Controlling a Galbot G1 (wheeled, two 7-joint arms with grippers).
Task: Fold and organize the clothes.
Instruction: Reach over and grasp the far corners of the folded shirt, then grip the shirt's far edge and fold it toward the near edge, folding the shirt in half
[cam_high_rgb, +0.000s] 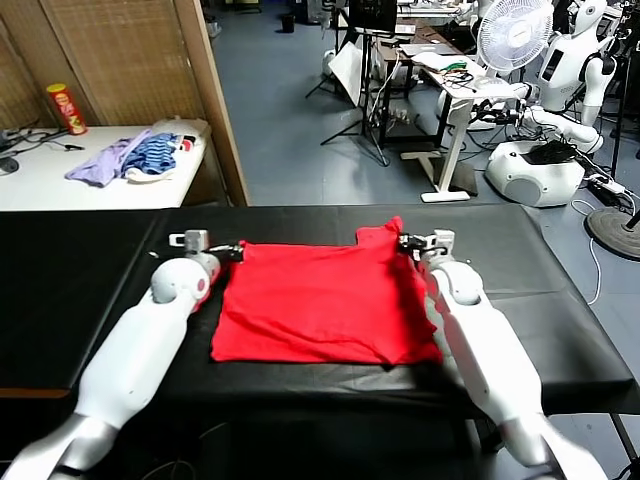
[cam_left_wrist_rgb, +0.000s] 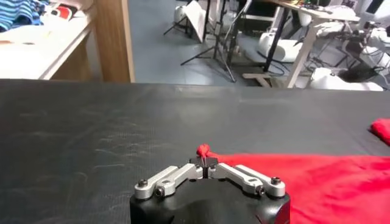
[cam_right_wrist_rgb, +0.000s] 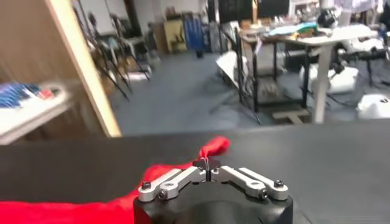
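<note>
Looking down from the head camera, you see the bright red thin T-shirt (cam_high_rgb: 320, 305) with its far edge held up off the wide black table (cam_high_rgb: 80, 280), about in the middle. Your left gripper (cam_high_rgb: 238, 249) is at the shirt's far left corner. Your right gripper (cam_high_rgb: 402, 241) is at the far right corner, where the cloth pokes up in a small peak. Both white arms reach forward along the two sides of the shirt. Far off on the left, a white side table (cam_high_rgb: 40, 180) holds a pale purple cloth (cam_high_rgb: 105, 160), a blue striped cloth (cam_high_rgb: 155, 155) and a red and yellow can (cam_high_rgb: 66, 108). A white fan (cam_high_rgb: 514, 33) and another white robot (cam_high_rgb: 560, 100) stand in the back on the right.

From the left wrist camera, the left gripper (cam_left_wrist_rgb: 206, 161) has its tips pressed together on a tiny bunched bit of the red shirt (cam_left_wrist_rgb: 329, 182). The far edge of the shirt is held up off the black table (cam_left_wrist_rgb: 91, 134) beside it.

From the right wrist camera, the right gripper (cam_right_wrist_rgb: 208, 163) is pressed together too. It pinches the red shirt (cam_right_wrist_rgb: 213, 147) at a corner, and that corner seems to stand up a little off the table (cam_right_wrist_rgb: 329, 158), though this view is a bit soft.
</note>
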